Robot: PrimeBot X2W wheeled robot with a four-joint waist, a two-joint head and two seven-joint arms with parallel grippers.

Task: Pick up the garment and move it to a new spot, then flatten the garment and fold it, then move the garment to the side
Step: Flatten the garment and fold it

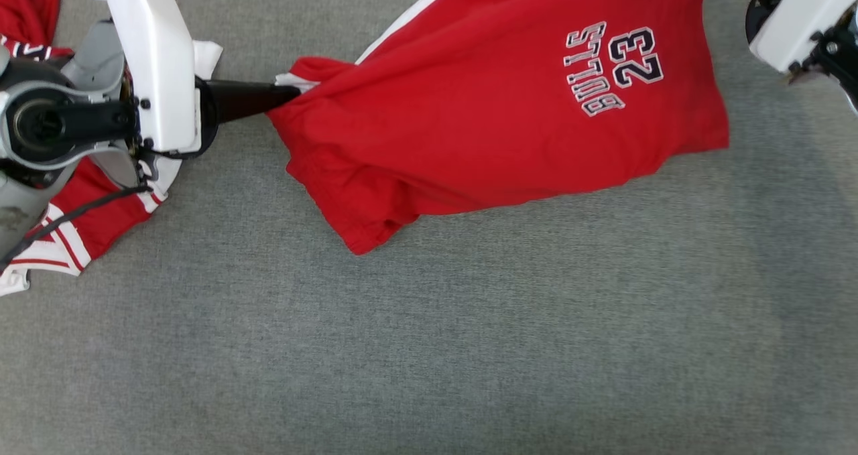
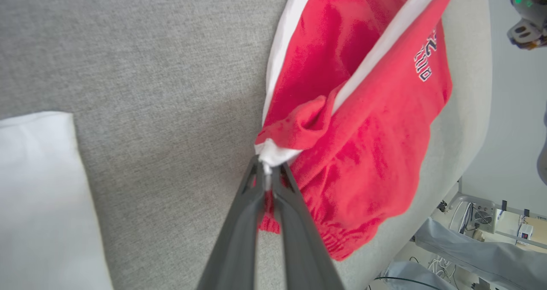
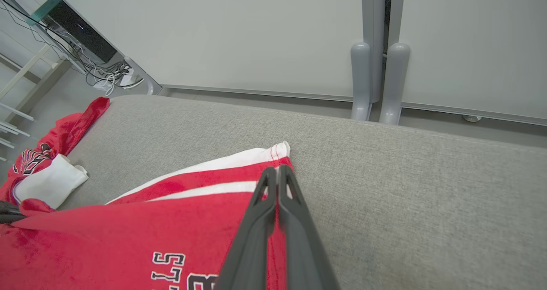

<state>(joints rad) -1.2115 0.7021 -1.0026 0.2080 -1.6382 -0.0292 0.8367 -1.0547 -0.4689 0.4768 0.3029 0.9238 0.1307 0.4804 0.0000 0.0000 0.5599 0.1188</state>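
**You have the red Bulls shorts pinched at two ends above the grey cushion.**

Your left gripper is clenched on the white side stripe at its waistband end. Your right gripper looks clamped on the leg hem beside the same stripe. Holding both ends of one side stretches the cloth between the arms, probably so it can be laid down flat. The lower edge sags toward the cushion, well apart from the other red garment on your left.
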